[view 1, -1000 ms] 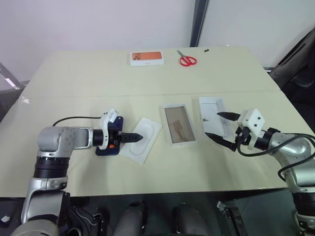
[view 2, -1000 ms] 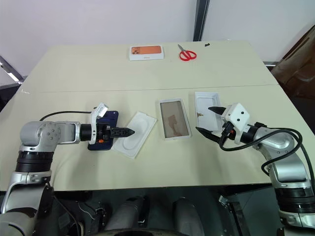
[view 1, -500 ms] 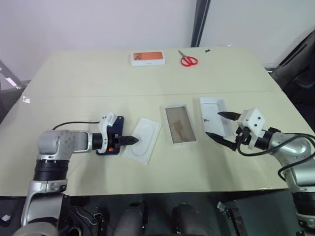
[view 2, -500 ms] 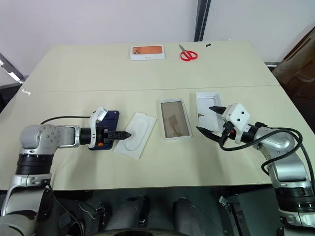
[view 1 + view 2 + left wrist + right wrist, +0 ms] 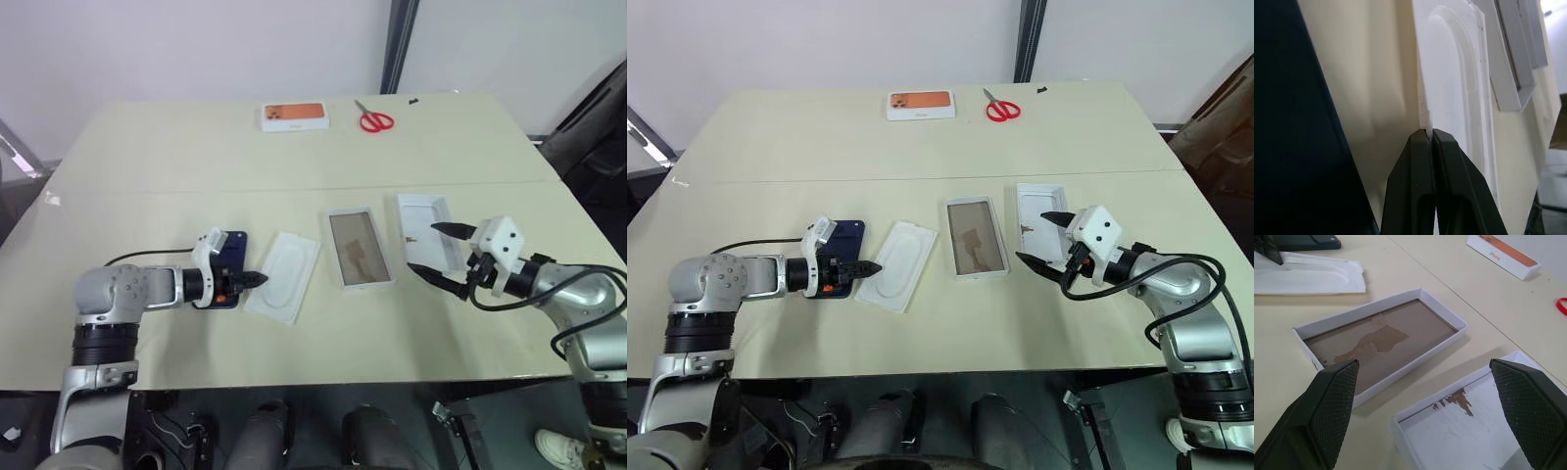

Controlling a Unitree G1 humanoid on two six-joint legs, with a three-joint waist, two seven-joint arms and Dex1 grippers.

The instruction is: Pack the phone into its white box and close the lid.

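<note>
white box [image 5: 974, 238] bare inside, lid [image 5: 1038, 214] alongside

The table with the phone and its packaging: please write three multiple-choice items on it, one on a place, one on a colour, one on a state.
1. The white box lies between the lid and the
A. white insert
B. scissors
C. orange-topped box

2. The scissors' handles are
A. blue
B. red
C. black

3. The left gripper is
A. wide open
B. shut on the phone
C. shut on the insert's edge

Key: 1 A, the insert is beside the box, away from the lid; 2 B, red loops; 3 C, fingers pinch the white edge.
</note>
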